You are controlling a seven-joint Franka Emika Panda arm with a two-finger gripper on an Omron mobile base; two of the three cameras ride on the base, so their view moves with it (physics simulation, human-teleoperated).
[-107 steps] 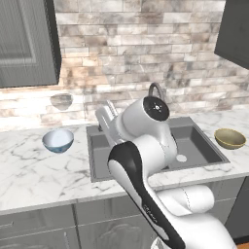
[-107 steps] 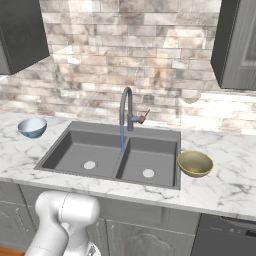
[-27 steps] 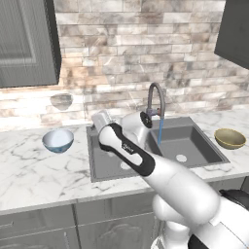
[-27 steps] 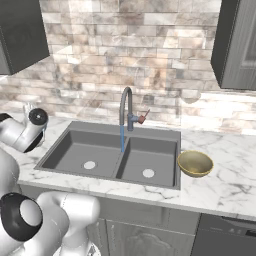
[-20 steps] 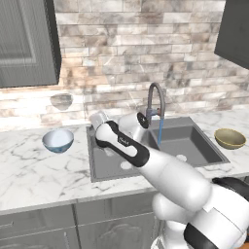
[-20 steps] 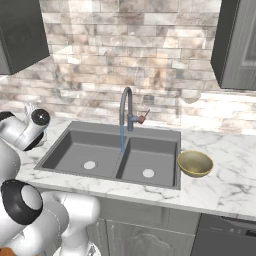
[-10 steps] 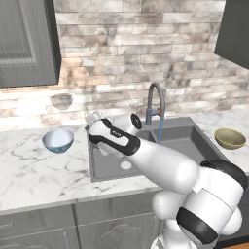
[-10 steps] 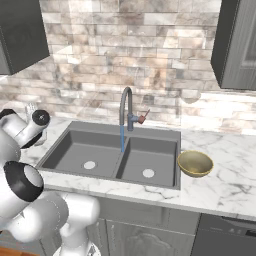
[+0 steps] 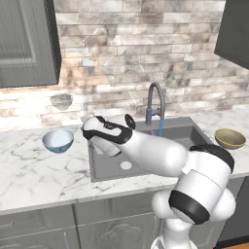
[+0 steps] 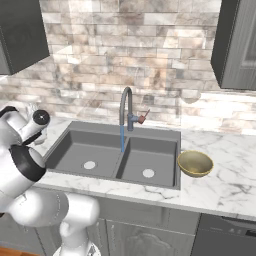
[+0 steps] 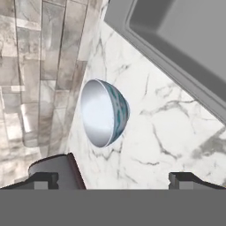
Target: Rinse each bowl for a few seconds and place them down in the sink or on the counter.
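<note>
A: Gripper (image 11: pixel 113 178)?
B: Jaws wide, empty, short of the blue bowl (image 11: pixel 105 113) on the counter (image 11: pixel 159 128) left of the sink (image 9: pixel 177 141).
A: Progress?
B: Faucet (image 10: pixel 126 112) running; neither bowl appears rinsed. Tan bowl (image 10: pixel 195 163) sits right of the sink.
A: Obscured?
B: The arm hides part of the right basin from the left base view.
</note>
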